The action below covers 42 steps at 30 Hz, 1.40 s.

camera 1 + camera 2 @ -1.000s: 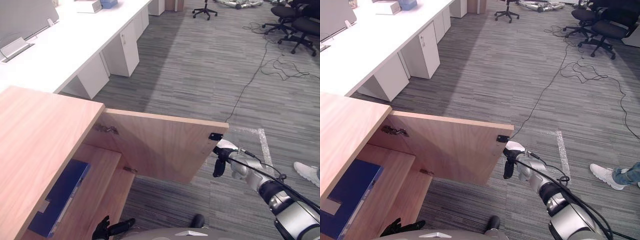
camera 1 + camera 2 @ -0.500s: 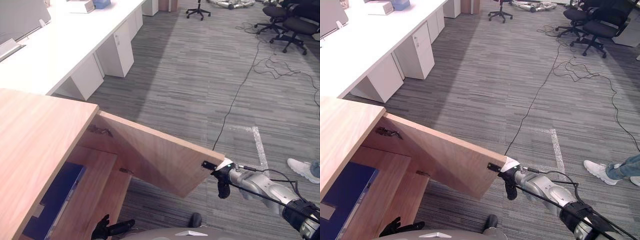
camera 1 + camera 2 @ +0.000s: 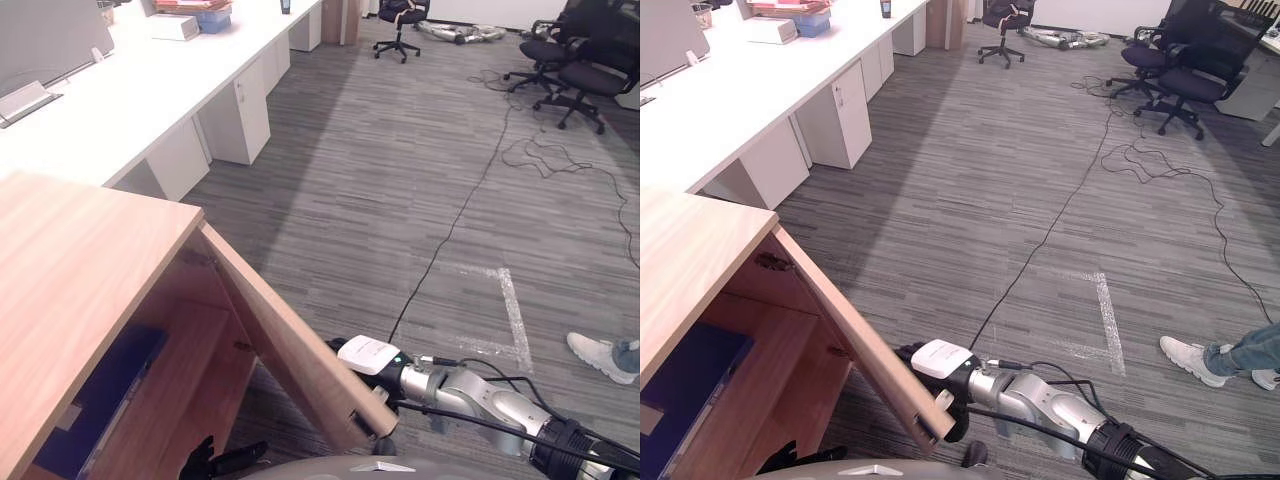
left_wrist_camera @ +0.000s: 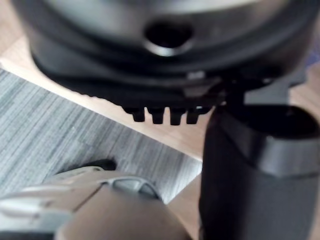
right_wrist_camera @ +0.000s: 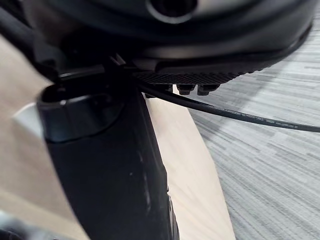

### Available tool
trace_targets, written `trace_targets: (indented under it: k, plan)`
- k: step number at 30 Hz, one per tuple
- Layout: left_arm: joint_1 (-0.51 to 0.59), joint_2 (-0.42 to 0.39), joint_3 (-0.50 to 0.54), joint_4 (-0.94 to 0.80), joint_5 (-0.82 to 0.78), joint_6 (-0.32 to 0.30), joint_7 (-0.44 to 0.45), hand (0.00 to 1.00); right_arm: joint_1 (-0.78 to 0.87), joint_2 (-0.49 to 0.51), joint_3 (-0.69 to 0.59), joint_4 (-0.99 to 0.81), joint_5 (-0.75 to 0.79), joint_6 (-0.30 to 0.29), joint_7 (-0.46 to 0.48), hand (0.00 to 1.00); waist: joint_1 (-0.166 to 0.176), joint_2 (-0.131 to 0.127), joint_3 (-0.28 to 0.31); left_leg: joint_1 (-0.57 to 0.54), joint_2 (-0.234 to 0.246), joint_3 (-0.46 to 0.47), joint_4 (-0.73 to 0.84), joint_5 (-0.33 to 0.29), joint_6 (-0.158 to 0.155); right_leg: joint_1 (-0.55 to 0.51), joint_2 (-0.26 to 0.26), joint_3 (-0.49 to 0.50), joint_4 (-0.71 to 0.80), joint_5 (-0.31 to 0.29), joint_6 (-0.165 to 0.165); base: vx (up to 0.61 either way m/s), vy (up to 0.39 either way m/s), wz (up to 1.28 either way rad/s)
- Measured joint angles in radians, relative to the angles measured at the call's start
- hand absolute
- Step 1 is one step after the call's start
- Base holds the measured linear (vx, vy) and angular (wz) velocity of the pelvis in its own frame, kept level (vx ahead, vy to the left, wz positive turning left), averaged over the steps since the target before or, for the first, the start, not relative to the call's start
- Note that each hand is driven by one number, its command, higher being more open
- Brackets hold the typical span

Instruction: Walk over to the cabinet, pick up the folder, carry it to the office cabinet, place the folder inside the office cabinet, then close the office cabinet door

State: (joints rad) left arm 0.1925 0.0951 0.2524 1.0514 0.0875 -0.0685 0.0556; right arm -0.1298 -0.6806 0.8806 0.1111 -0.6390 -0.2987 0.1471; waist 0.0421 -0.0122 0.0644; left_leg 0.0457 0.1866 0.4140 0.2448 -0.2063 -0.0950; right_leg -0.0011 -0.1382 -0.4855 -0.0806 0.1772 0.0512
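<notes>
Where the head cameras' view begins, at its lower edge, my left hand point(image 3: 205, 458) hangs low by the foot of the office cabinet point(image 3: 80, 270), fingers loose and holding nothing. A little further out, my right hand point(image 3: 368, 356) rests against the outer face of the cabinet door point(image 3: 285, 345), close to its free edge. The right wrist camera shows the black fingers at that edge. The wooden door stands at an angle, partly open, hinged just under the cabinet's top. Inside, the dark blue folder point(image 3: 100, 400) lies flat on the shelf, touched by neither hand. Beyond the door is grey striped carpet with a pale tape mark point(image 3: 512, 310), and a person's white shoe point(image 3: 598, 355) at the right. Farther off stand long white desks point(image 3: 120, 90) on the left and black office chairs point(image 3: 580, 70) at the far right.
</notes>
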Motion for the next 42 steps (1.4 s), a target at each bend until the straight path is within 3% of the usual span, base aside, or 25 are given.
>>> trace_targets:
  k: [16, 22, 24, 26, 27, 28, 29, 30, 31, 32, 33, 34, 35, 38, 40, 42]
  plan:
    - [0.000, -0.006, -0.001, -0.001, -0.001, -0.001, 0.002, 1.00, 0.079, 0.072, 0.021, 0.182, -0.023, 0.000, -0.002, 1.00, 0.012, 0.016, -0.004, 0.012, 0.000, -0.064, -0.062, 0.054, -0.021, 0.030, 0.001, -0.061, -0.005, -0.025, -0.019, -0.04, 0.067, 0.12]
    - [0.000, -0.008, -0.004, -0.001, -0.001, -0.001, 0.006, 1.00, 0.108, 0.164, -0.083, 0.326, -0.025, 0.012, -0.014, 1.00, 0.018, 0.022, -0.006, 0.017, -0.011, -0.087, -0.078, 0.060, -0.020, 0.043, -0.009, -0.091, -0.001, -0.029, -0.012, 0.03, 0.099, 0.14]
    - [0.001, -0.020, -0.009, -0.001, -0.001, -0.002, 0.010, 1.00, 0.156, 0.226, -0.192, 0.418, -0.025, 0.048, -0.050, 1.00, 0.021, 0.031, -0.007, 0.017, -0.038, -0.128, -0.092, 0.066, -0.010, 0.060, -0.035, -0.134, 0.016, -0.045, 0.006, 0.06, 0.152, 0.66]
    - [0.001, -0.028, -0.022, -0.001, 0.000, -0.002, 0.014, 1.00, 0.190, 0.277, -0.313, 0.509, -0.024, 0.098, -0.087, 1.00, 0.019, 0.048, -0.001, 0.018, -0.073, -0.186, -0.107, 0.075, 0.010, 0.041, -0.108, -0.174, 0.160, -0.113, 0.028, 0.07, 0.237, 1.04]
    - [0.002, -0.030, -0.043, 0.001, 0.000, -0.002, 0.026, 1.00, 0.221, 0.322, -0.444, 0.583, -0.023, 0.146, -0.119, 1.00, 0.014, 0.052, 0.004, 0.028, -0.125, -0.264, -0.130, 0.094, 0.039, 0.012, -0.204, -0.124, 0.353, -0.196, 0.017, 0.07, 0.256, 1.36]
    - [0.003, -0.031, -0.054, 0.002, 0.000, -0.002, 0.030, 1.00, 0.232, 0.338, -0.488, 0.604, -0.019, 0.158, -0.133, 1.00, 0.009, 0.053, 0.004, 0.028, -0.140, -0.295, -0.129, 0.098, 0.047, 0.001, -0.216, -0.053, 0.397, -0.219, -0.018, 0.07, 0.222, 1.49]
    - [0.004, -0.025, -0.067, 0.002, 0.000, -0.003, 0.033, 1.00, 0.240, 0.358, -0.532, 0.630, -0.013, 0.168, -0.148, 1.00, 0.007, 0.054, 0.005, 0.025, -0.150, -0.328, -0.127, 0.102, 0.054, -0.011, -0.210, 0.048, 0.423, -0.246, -0.043, 0.02, 0.006, 1.77]
    - [-0.001, 0.006, -0.094, 0.002, 0.001, -0.003, 0.042, 1.00, 0.245, 0.429, -0.648, 0.705, 0.027, 0.192, -0.185, 1.00, 0.000, 0.039, -0.004, -0.029, -0.180, -0.435, -0.102, 0.106, 0.058, -0.034, -0.114, 0.426, 0.426, -0.347, -0.033, 0.02, -0.026, 1.67]
    - [-0.004, 0.011, -0.096, 0.001, 0.001, -0.003, 0.043, 1.00, 0.245, 0.440, -0.663, 0.714, 0.032, 0.196, -0.190, 1.00, -0.002, 0.033, -0.004, -0.044, -0.187, -0.456, -0.094, 0.107, 0.057, -0.035, -0.093, 0.483, 0.424, -0.362, -0.032, 0.00, -0.111, 2.24]
    - [-0.021, 0.025, -0.096, 0.001, 0.001, -0.002, 0.047, 1.00, 0.246, 0.471, -0.708, 0.750, 0.071, 0.204, -0.210, 1.00, -0.016, 0.013, -0.001, -0.103, -0.212, -0.545, -0.062, 0.114, 0.049, -0.033, -0.036, 0.646, 0.406, -0.421, -0.029, 0.00, -0.129, 1.60]
    - [-0.030, 0.030, -0.096, 0.001, 0.000, -0.001, 0.048, 1.00, 0.247, 0.484, -0.730, 0.773, 0.096, 0.206, -0.218, 1.00, -0.019, 0.004, 0.002, -0.131, -0.223, -0.589, -0.047, 0.118, 0.042, -0.024, -0.024, 0.697, 0.389, -0.438, -0.023, 0.00, -0.157, 2.22]
    - [-0.044, 0.046, -0.095, 0.001, -0.001, 0.001, 0.050, 1.00, 0.247, 0.515, -0.782, 0.817, 0.140, 0.207, -0.233, 1.00, -0.020, -0.013, 0.007, -0.182, -0.241, -0.656, -0.024, 0.133, 0.020, -0.004, -0.028, 0.675, 0.345, -0.451, 0.039, -0.02, -0.198, 2.07]
    - [-0.045, 0.036, -0.088, 0.001, -0.001, 0.008, 0.050, 1.00, 0.245, 0.522, -0.834, 0.854, 0.185, 0.213, -0.241, 1.00, -0.019, 0.003, 0.013, -0.212, -0.247, -0.733, -0.022, 0.150, 0.002, 0.012, -0.021, 0.592, 0.326, -0.445, 0.058, -0.03, -0.156, 1.97]
    - [-0.021, 0.023, -0.048, 0.001, -0.017, 0.009, 0.053, 1.00, 0.247, 0.528, -0.899, 0.937, 0.266, 0.223, -0.253, 1.00, -0.013, 0.011, 0.026, -0.219, -0.232, -0.892, -0.065, 0.195, -0.040, 0.083, 0.019, 0.430, 0.288, -0.439, 0.048, 0.00, -0.156, 1.59]
    - [-0.013, 0.019, -0.020, 0.001, -0.038, 0.010, 0.058, 1.00, 0.246, 0.532, -0.932, 0.955, 0.270, 0.222, -0.258, 1.00, 0.003, 0.015, 0.029, -0.235, -0.213, -0.939, -0.101, 0.232, -0.060, 0.096, 0.043, 0.359, 0.266, -0.429, 0.033, -0.03, -0.082, 1.19]
    - [-0.004, 0.011, 0.004, -0.001, -0.047, 0.011, 0.065, 1.00, 0.246, 0.546, -0.977, 0.964, 0.290, 0.223, -0.259, 1.00, 0.012, 0.016, 0.048, -0.240, -0.190, -0.918, -0.151, 0.282, -0.055, 0.110, 0.058, 0.295, 0.265, -0.427, 0.022, -0.04, -0.069, 1.01]
